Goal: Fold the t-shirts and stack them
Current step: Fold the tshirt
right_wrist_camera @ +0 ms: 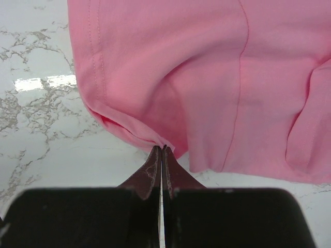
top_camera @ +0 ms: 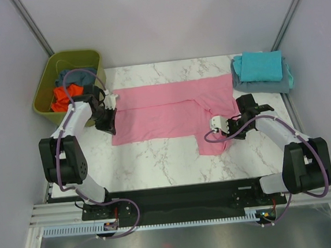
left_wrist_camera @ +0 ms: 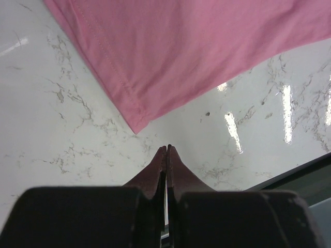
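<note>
A light pink t-shirt (top_camera: 170,109) lies spread across the marble table, one sleeve hanging toward the near right. My left gripper (top_camera: 108,128) sits at the shirt's left edge; in the left wrist view it (left_wrist_camera: 166,149) is shut and empty, and the shirt's corner (left_wrist_camera: 135,124) lies just ahead of the tips, apart from them. My right gripper (top_camera: 212,131) is at the sleeve's right edge; in the right wrist view it (right_wrist_camera: 163,149) is shut, pinching a fold of the pink hem (right_wrist_camera: 129,132). A turquoise shirt (top_camera: 259,66) lies folded on a slate-blue one (top_camera: 261,85) at the back right.
An olive-green tub (top_camera: 44,100) stands on the table's back left corner, holding an orange shirt (top_camera: 64,97) and a slate-blue one (top_camera: 71,77). The table's dark front edge (left_wrist_camera: 310,168) shows in the left wrist view. Grey walls enclose the cell.
</note>
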`<state>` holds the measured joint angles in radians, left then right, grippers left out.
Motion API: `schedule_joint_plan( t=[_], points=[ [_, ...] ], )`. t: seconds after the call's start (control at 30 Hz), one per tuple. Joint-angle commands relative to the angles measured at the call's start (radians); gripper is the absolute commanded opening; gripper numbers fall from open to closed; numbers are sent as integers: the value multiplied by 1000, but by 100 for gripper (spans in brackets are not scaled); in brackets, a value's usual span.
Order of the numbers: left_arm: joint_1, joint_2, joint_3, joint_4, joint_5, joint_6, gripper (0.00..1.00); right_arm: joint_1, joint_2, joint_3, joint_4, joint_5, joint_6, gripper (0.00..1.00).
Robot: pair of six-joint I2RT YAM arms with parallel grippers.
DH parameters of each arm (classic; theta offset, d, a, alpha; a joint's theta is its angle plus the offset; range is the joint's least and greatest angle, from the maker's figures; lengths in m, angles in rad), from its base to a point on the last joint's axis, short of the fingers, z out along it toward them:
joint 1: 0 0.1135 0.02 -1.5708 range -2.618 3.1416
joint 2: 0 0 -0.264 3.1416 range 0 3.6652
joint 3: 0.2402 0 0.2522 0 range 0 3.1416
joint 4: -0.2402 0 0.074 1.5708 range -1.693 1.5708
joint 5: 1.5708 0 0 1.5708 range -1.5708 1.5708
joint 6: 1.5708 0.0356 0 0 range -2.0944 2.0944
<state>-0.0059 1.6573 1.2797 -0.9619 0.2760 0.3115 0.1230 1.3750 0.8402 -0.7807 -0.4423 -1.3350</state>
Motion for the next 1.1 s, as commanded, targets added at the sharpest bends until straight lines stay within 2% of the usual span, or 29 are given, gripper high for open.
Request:
schedule_joint_plan(
  t=[0.0, 0.37, 0.53, 0.63, 0.67, 0.7, 0.73, 0.8, 0.9, 1.0, 1.07],
  points=[
    [4, -39, -3, 11, 43, -8, 2, 10, -16, -9, 14, -24, 11, 0],
    [4, -60, -6, 5, 34, 0, 2, 18, -16, -12, 29, -24, 25, 0],
    [4, -57, 7, 5, 81, -6, 2, 21, -19, -9, 29, -19, 30, 0],
    [50, -57, 46, 5, 81, -6, 2, 20, -24, -9, 24, -22, 17, 0],
    [78, -51, 61, -20, 192, -2, 2, 20, -24, -9, 26, -24, 14, 0],
    [95, -47, 90, -90, 420, 12, 2, 20, -25, -9, 26, -26, 13, 0],
    [110, -38, 101, -139, 589, 33, 2, 20, -25, -7, 24, -27, 16, 0],
    [136, -33, 127, -194, 743, 60, 2, 20, -28, -9, 24, -29, 16, 0],
    [139, -39, 132, -236, 815, 83, 2, 20, -30, -9, 27, -27, 11, 0],
    [139, -56, 109, -198, 693, 61, 2, 20, -25, -9, 32, -27, 14, 0],
    [138, -56, 84, -198, 692, 61, 2, 20, -21, -6, 34, -29, 26, 0]
  ],
)
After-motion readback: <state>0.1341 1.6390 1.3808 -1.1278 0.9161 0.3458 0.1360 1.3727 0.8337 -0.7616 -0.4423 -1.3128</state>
